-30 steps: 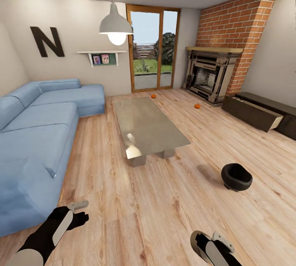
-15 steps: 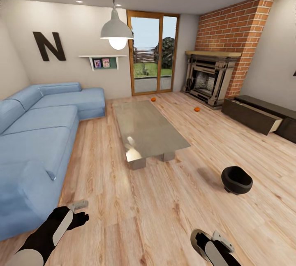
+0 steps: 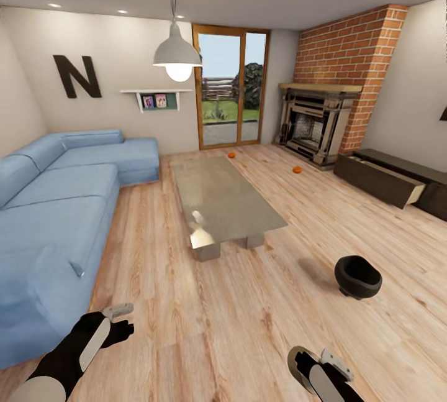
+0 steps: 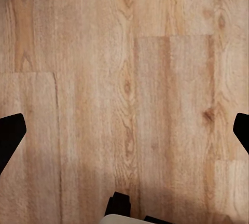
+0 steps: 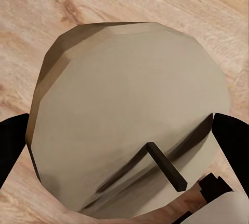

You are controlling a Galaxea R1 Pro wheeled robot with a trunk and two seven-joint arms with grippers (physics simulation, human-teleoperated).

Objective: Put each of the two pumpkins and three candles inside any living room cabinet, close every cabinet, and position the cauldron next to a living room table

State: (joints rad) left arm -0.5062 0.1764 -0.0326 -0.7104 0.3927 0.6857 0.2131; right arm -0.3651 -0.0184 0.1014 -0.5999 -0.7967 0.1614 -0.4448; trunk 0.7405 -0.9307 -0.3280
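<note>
The cauldron [image 3: 357,276] sits on the floor, apart from the table [image 3: 223,197]. Two pumpkins [image 3: 297,170] lie beyond the table. The left pincer [image 4: 124,130] gapes wide and empty; the right pincer [image 5: 124,130] holds a candle [image 5: 129,115].

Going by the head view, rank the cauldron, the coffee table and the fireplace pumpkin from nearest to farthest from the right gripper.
1. Cauldron: on the floor just ahead of the right gripper.
2. Table: mid-room, ahead and to the left.
3. Pumpkin: far floor, before the fireplace.
</note>
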